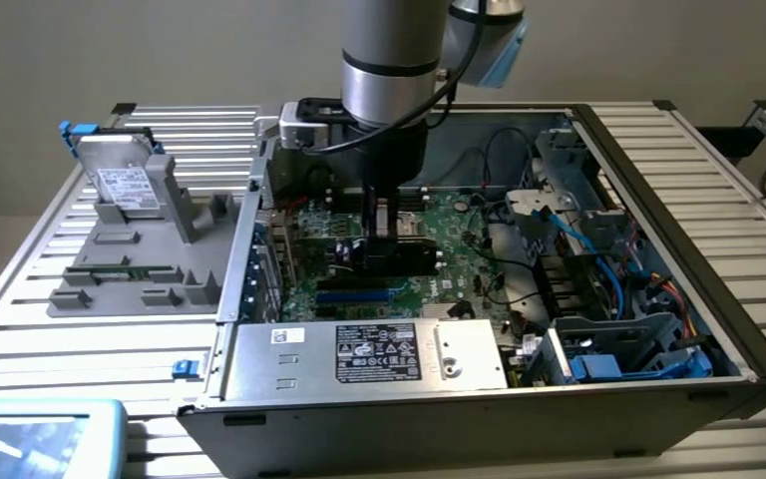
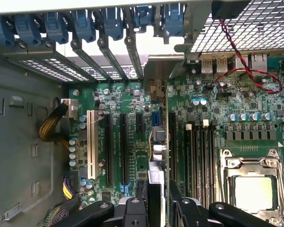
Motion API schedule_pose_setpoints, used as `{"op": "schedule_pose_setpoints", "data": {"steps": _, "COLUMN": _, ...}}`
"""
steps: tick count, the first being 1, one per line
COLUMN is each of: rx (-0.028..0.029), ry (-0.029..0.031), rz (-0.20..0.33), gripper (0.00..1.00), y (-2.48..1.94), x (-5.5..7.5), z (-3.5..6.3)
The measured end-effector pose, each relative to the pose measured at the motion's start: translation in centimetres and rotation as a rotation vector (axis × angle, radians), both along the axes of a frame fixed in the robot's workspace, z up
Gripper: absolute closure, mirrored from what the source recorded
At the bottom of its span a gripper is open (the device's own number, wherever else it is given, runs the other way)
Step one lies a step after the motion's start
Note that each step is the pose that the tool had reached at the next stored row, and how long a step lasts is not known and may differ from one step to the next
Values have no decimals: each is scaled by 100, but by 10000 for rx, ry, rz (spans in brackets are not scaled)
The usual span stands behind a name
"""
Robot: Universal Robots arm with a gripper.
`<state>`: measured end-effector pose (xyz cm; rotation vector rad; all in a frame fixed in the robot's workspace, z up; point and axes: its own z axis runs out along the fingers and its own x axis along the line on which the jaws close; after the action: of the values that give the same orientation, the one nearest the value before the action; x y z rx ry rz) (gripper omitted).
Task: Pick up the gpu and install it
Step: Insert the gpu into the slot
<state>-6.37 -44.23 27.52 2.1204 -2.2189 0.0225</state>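
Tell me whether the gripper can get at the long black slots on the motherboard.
Probably yes. The gripper, shut on the gpu, hangs inside the open case close over the black slots. Nothing crosses them, and the yellow cable bundle lies off to the side.

This looks like a robotics lab or a test workshop: 1 industrial robot arm reaches into an open computer case on a table of aluminium profiles, and a grey parts fixture stands beside the case.
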Motion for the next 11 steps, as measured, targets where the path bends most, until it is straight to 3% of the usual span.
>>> {"op": "schedule_pose_setpoints", "data": {"steps": 11, "rx": 2, "ry": 2, "rz": 1, "gripper": 72, "y": -1, "x": -19, "z": -88}}
